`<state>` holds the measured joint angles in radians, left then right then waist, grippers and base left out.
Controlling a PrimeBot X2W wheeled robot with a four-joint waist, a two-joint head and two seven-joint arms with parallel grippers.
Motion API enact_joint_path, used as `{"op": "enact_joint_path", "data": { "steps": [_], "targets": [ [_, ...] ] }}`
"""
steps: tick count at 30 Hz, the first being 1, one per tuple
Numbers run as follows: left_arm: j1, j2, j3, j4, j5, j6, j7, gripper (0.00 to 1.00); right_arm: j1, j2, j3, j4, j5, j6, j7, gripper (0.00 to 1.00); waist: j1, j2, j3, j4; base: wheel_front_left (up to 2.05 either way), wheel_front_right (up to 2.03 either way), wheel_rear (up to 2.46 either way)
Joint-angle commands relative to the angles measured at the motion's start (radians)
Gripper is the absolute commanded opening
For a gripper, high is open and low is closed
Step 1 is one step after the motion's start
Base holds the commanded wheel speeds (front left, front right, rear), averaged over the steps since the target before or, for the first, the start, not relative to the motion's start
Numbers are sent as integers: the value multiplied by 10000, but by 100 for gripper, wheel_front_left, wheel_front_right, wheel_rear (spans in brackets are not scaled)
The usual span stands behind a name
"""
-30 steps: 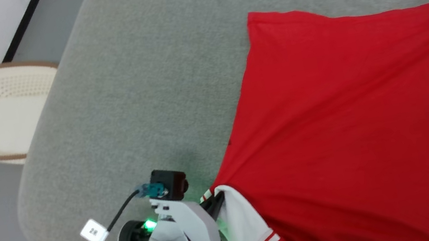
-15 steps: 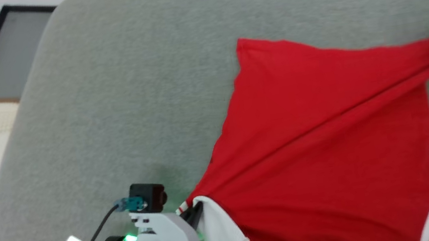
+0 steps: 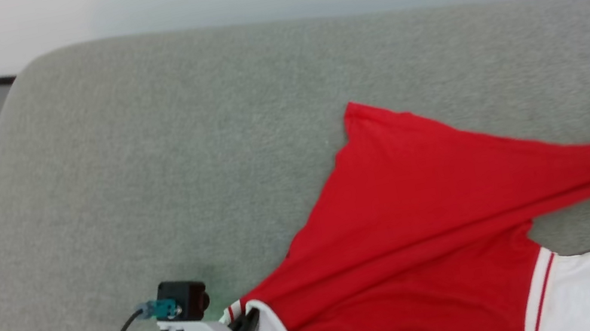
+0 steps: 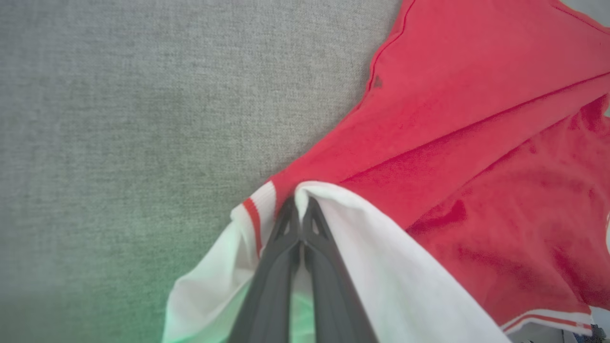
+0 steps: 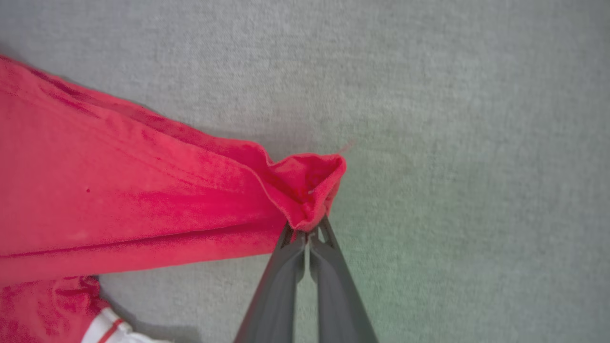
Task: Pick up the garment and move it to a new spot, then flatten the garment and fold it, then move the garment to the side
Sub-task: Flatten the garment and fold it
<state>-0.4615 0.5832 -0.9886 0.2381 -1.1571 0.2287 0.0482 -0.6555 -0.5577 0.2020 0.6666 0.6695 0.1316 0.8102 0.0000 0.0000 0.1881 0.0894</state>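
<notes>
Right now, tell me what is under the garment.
The grey cushion shows all around the garment, which the left gripper and right gripper each pinch shut. Directly beneath the red cloth nothing can be seen: it is covered.

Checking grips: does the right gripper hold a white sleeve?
No, the right gripper pinches a bunched red corner of the red white-sleeved shirt.

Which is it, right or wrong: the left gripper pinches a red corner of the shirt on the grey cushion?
Wrong. The left gripper pinches the white sleeve of the shirt, not a red corner, on the grey cushion; the left wrist view shows it.
</notes>
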Motion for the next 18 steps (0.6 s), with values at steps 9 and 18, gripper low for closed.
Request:
{"op": "enact_joint_path", "data": {
  "steps": [9,18],
  "targets": [
    [500,366,-112,-292,-176,209,259,0,3362,770,-2159,-2866,-401,-18,1232,0,0,0,-858,-650,0,0,0],
    [527,427,-156,-409,-160,269,319,0,4885,2069,-3493,-4826,-1265,-18,2270,0,0,0,-913,-813,0,0,0]
  ]
}}
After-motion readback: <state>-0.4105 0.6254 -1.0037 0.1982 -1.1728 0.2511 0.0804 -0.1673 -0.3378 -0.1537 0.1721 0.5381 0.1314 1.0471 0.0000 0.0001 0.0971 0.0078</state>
